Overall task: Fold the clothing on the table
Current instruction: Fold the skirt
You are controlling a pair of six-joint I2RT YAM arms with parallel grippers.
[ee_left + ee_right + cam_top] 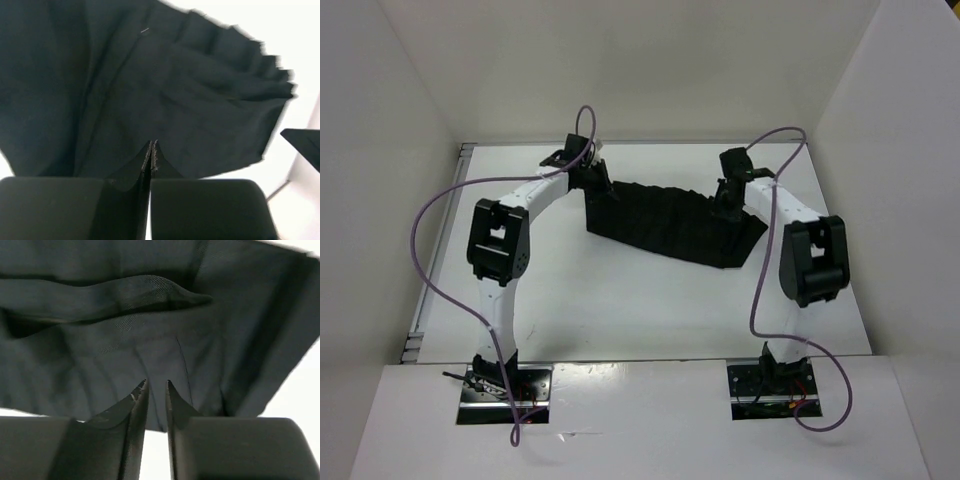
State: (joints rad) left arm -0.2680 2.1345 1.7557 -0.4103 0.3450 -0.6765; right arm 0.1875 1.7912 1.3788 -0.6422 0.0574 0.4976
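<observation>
From above, the clothing lay as a dark band across the upper middle of the table. The left gripper was at its upper-left corner and the right gripper at its right end.

In the left wrist view, that gripper was clenched on the cloth, and creases fanned from its tips.

In the right wrist view, the jaws stood slightly apart at the hem; whether they gripped it could not be told. That corner probably needed a firm pinch before both ends were lifted evenly.

The clothing runs off the top and left edges in both wrist views, its right hem blurred in the left one, and from above the fingertips of the left gripper and right gripper merge into its black.
</observation>
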